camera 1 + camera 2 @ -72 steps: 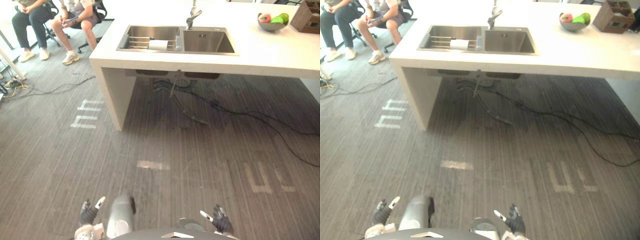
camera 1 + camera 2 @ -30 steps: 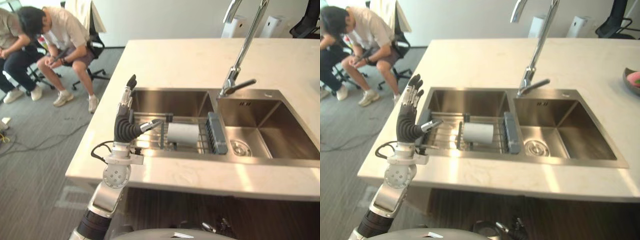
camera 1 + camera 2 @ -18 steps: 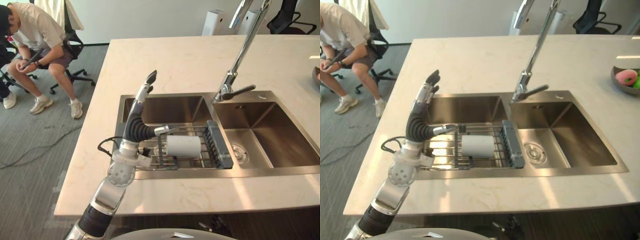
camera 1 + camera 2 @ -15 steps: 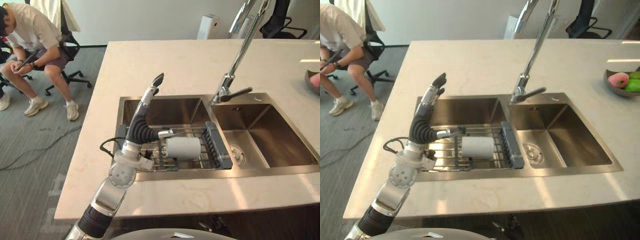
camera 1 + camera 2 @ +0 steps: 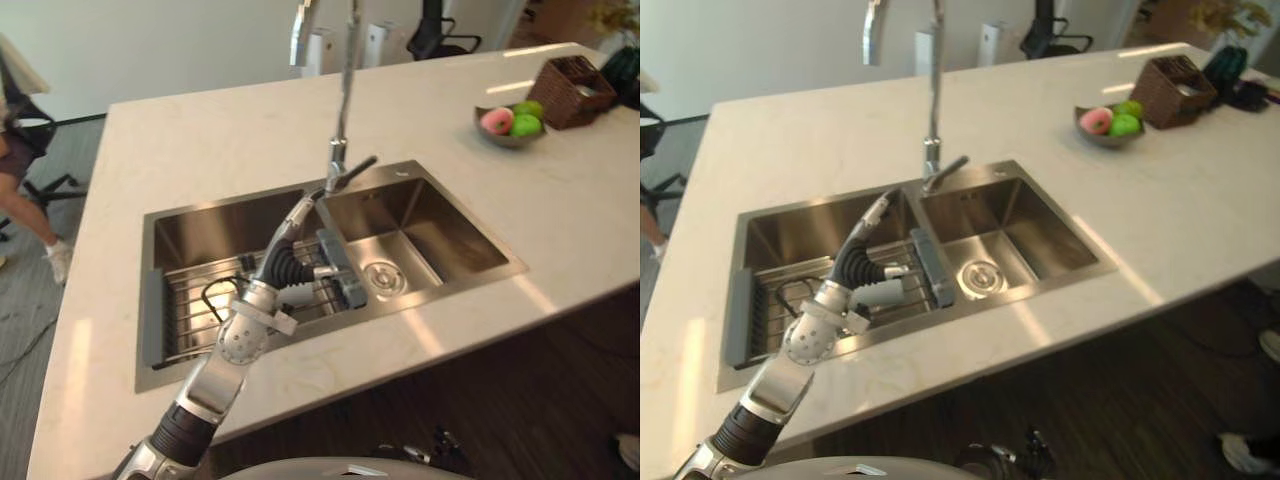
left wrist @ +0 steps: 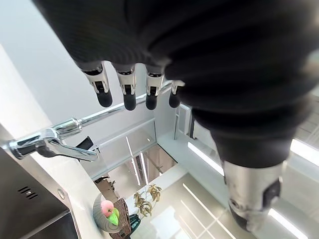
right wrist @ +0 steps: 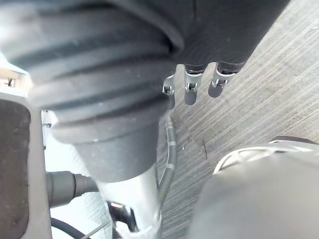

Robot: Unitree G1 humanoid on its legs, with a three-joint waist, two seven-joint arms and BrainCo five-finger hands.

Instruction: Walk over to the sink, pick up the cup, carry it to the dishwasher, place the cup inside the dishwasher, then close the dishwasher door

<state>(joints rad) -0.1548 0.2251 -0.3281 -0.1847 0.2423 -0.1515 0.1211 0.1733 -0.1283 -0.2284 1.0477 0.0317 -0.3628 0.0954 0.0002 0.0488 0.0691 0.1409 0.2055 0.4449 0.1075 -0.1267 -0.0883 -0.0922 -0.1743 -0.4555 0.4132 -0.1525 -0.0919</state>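
The white cylindrical cup (image 5: 885,292) is mostly hidden. It lies on its side on the wire dish rack (image 5: 190,300) in the left basin of the stainless-steel double sink (image 5: 430,225). The left hand (image 5: 283,262) covers nearly all of it in the left eye view; a pale strip shows just under the thumb in the right eye view. Can't tell whether thumb and cup touch.

The tall chrome tap (image 5: 345,90) is cut off at the top of the frame. A person's leg and shoe (image 5: 45,245) are cut off at the left edge.

L arm comes up from lower left over the counter edge. The hand hangs above the rack w/ palm side turned to the cup. Its fingers (image 6: 129,94) are straight and together, pointing at the tap base, thumb (image 6: 254,199) spread apart; nothing is grasped.

The right hand (image 7: 149,59) hangs low over grey striped floor (image 7: 249,99). Its fingers (image 7: 191,88) look slack and hold nothing, though only short stubs are visible.

On the pale stone countertop (image 5: 200,140), well to the right of the sink, sit a grey bowl of pink and green fruit (image 5: 505,125) and, just beside it, a brown wicker basket (image 5: 572,90).
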